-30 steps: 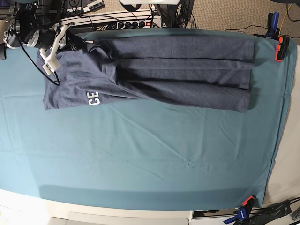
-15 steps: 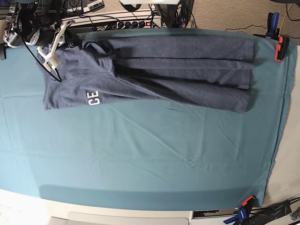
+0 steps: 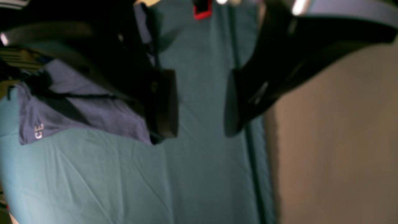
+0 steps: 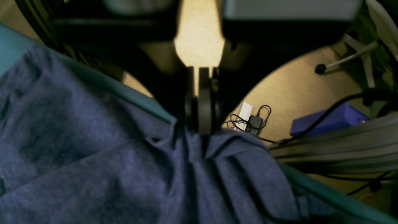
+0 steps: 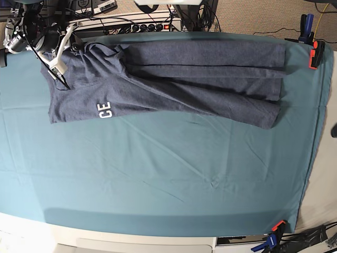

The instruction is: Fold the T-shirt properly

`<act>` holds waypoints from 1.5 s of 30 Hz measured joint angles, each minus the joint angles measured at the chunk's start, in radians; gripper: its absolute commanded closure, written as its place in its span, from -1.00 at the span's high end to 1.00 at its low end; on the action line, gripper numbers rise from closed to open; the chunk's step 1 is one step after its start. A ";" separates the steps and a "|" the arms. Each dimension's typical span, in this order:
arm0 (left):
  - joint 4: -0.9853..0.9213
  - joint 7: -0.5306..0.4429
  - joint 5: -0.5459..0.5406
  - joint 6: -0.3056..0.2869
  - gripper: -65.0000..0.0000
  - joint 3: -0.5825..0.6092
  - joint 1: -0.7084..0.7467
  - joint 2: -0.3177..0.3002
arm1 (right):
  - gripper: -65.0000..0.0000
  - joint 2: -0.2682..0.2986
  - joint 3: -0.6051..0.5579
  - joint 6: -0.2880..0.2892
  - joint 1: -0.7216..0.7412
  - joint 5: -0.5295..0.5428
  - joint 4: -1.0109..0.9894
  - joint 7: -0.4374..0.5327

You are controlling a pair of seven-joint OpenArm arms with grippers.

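The T-shirt (image 5: 174, 84) lay long and folded on the far side of the blue cloth (image 5: 158, 174), the right gripper (image 4: 199, 124) pinched its edge tight, and the left gripper (image 3: 200, 105) hung open, holding nothing.

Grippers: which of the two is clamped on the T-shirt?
The right gripper: jaws shut, pinching a bunched fold of the T-shirt. The left gripper hangs open over bare tablecloth.

Robotics lab or workshop. Indicators: desk (image 5: 158, 174) covered by a teal cloth secured with spring clamps (image 5: 316, 52), a power strip (image 5: 142, 26) and loose cables behind it, and carpeted floor (image 4: 279, 102).
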 measured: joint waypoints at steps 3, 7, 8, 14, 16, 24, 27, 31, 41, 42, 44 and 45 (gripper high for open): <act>0.000 0.002 0.002 0.000 -0.16 0.000 0.003 0.038 | -1.00 0.000 0.000 0.000 0.000 0.000 0.000 0.000; 0.000 0.002 0.002 0.000 -0.16 0.000 0.003 0.080 | -1.00 0.000 0.000 0.000 0.000 0.000 0.000 0.000; 0.000 0.003 0.001 0.000 -0.16 0.000 0.003 0.091 | -1.00 0.000 0.000 0.000 0.000 0.000 0.000 0.000; 0.000 0.010 0.000 0.000 -0.16 0.029 0.003 0.154 | -1.00 0.000 0.000 0.000 0.000 0.000 0.000 0.000; 0.000 0.006 0.000 0.000 -0.16 0.069 0.003 0.168 | -1.00 0.000 0.000 0.000 0.000 0.000 0.000 0.000; 0.000 0.005 0.004 0.000 -0.16 0.171 -0.023 0.236 | -1.00 0.000 0.000 0.000 0.000 0.000 0.000 0.000; 0.000 -0.010 0.003 0.000 -0.17 0.171 -0.054 0.255 | -1.00 0.000 0.000 0.000 0.000 0.000 0.000 0.000; 0.000 -0.016 0.001 0.000 -0.17 0.171 -0.085 0.277 | -1.00 0.000 0.000 0.000 0.000 0.000 0.000 0.000; 0.000 -0.072 0.124 0.053 -0.17 0.281 -0.095 0.310 | -1.00 0.000 0.000 0.000 0.000 0.000 0.000 0.000; 0.000 -0.078 0.142 0.053 -0.17 0.290 -0.101 0.312 | -1.00 0.000 0.000 0.000 0.000 0.000 0.000 0.000; 0.000 -0.087 0.155 0.074 -0.17 0.302 -0.117 0.319 | -1.00 0.000 0.000 0.000 0.000 0.000 0.000 0.000; 0.000 -0.093 0.154 0.074 -0.17 0.305 -0.123 0.325 | -1.00 0.000 0.000 0.000 0.000 0.000 0.000 0.000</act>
